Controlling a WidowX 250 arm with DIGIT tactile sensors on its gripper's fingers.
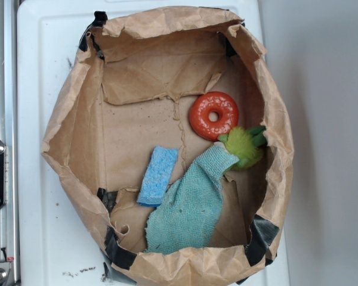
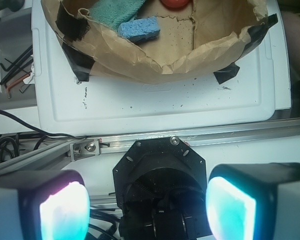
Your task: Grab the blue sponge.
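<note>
Wrist camera looking across white tray (image 2: 155, 102) toward paper-bag bin (image 2: 160, 65).
Blue sponge (image 2: 139, 28) lying inside beside teal cloth (image 2: 112, 11); gripper (image 2: 147, 207) spread wide, pads (image 2: 229, 207) glowing cyan, well short of bin.

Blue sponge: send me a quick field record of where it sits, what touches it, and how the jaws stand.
target: blue sponge, flat on the paper bag floor
neighbour: teal cloth, right beside it, edges meeting
other items: orange ring, green fuzzy toy, both apart from the sponge
gripper: jaws wide apart, empty, outside the bag
grasped: no
</note>
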